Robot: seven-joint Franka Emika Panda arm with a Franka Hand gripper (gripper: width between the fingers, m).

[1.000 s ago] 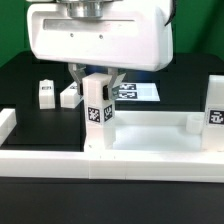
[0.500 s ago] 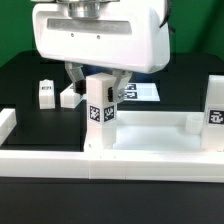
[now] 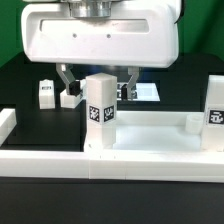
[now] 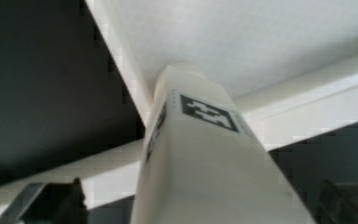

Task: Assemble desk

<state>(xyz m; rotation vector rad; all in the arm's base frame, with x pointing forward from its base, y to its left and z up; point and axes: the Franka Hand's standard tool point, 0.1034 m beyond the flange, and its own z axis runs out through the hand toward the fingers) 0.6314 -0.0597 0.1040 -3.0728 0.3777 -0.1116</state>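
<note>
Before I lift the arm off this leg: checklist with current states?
1. Open end effector: ok, its fingers stand apart on either side of the leg.
2. Fingers off the leg: ok, gaps show on both sides.
3. Leg upright: ok in the exterior view.
4. Leg seated in the desk top: cannot tell, its foot cannot be made out against the white parts.
5. Clearance from the loose legs: cannot tell, one sits close behind a finger in the picture.

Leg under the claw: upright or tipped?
Upright. In the exterior view the leg stands vertical at the desk top corner, and the open claw has its fingers clear on either side.
</note>
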